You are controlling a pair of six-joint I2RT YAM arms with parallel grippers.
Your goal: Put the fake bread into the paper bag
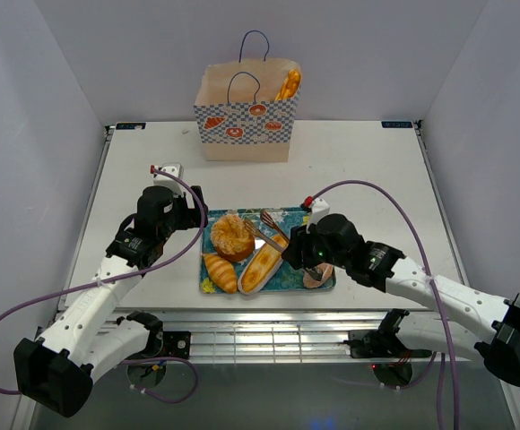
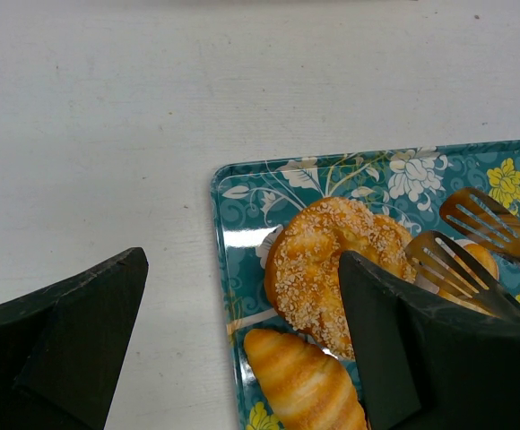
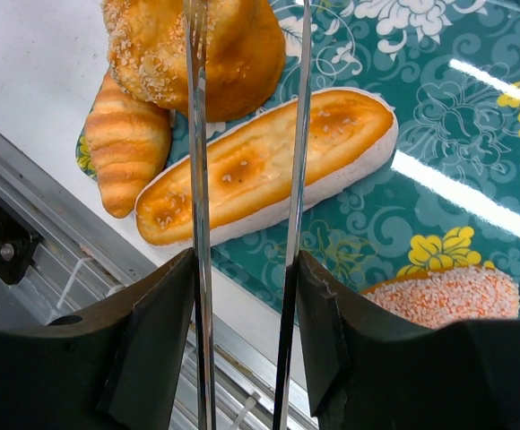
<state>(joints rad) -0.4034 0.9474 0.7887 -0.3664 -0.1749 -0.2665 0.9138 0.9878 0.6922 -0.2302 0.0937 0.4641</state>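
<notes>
Right wrist view shows the right gripper (image 3: 247, 296) clamped on the tongs (image 3: 197, 179), whose blades stand apart and reach across the long loaf (image 3: 251, 166), which lies crosswise to them on the tray (image 3: 439, 107), well short of the paper bag (image 1: 247, 121).

Hides most of the pink bun (image 1: 316, 276) under the right gripper (image 1: 294, 253); crops the tongs (image 3: 197, 134) at the wrist view's top; buries all but a baguette (image 1: 289, 84) end in the bag (image 1: 242, 125).
</notes>
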